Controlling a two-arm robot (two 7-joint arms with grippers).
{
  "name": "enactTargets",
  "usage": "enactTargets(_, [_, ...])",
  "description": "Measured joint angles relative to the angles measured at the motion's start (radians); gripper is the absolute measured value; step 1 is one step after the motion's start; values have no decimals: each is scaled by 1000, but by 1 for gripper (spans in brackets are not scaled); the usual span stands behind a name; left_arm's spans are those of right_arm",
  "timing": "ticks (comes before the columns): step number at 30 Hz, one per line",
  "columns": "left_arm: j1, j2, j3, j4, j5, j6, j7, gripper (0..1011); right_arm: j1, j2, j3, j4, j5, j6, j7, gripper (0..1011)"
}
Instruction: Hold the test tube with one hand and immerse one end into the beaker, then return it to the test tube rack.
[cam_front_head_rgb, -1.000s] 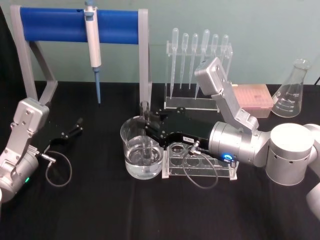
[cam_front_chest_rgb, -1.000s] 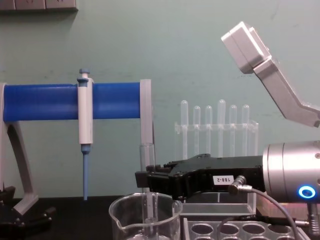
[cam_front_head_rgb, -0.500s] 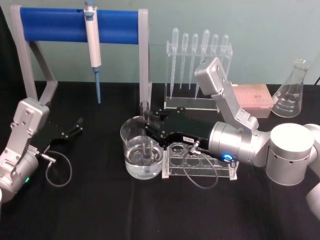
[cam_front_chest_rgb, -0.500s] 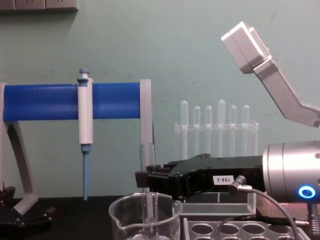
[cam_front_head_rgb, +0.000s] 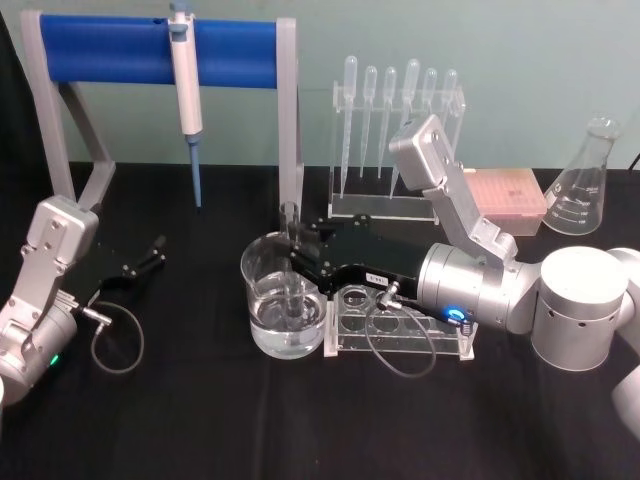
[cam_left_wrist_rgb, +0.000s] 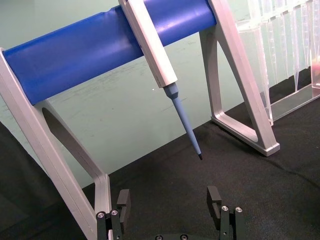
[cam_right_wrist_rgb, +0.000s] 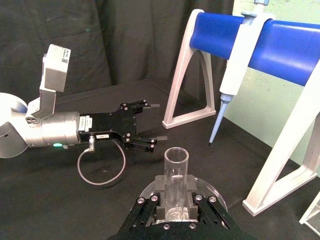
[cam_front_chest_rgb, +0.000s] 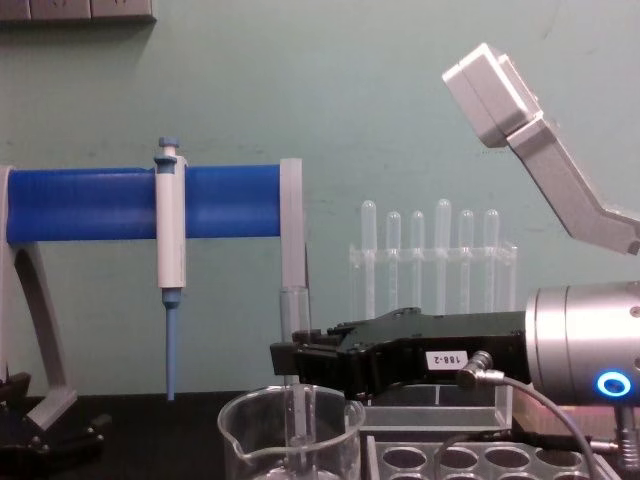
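The right pincer (cam_front_head_rgb: 295, 256) clamps test tube (cam_front_head_rgb: 290, 222) upright (lower end in beaker (cam_front_head_rgb: 257, 290)).

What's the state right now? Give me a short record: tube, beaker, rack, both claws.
tube: upright, lower end down inside the beaker
beaker: holds clear liquid, stands at the rack's left end
rack: under the right arm's wrist
right claw: shut on tube, over the beaker
left claw: open, parked at the table's left side

A white label (cam_front_chest_rgb: 447, 358) on the right hand (cam_front_chest_rgb: 290, 358) reads "188-2".
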Motion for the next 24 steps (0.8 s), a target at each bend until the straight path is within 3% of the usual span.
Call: enactTargets(24, [0,0,0,0,0,0,0,1000,0,0,0,0,0,0,0,241])
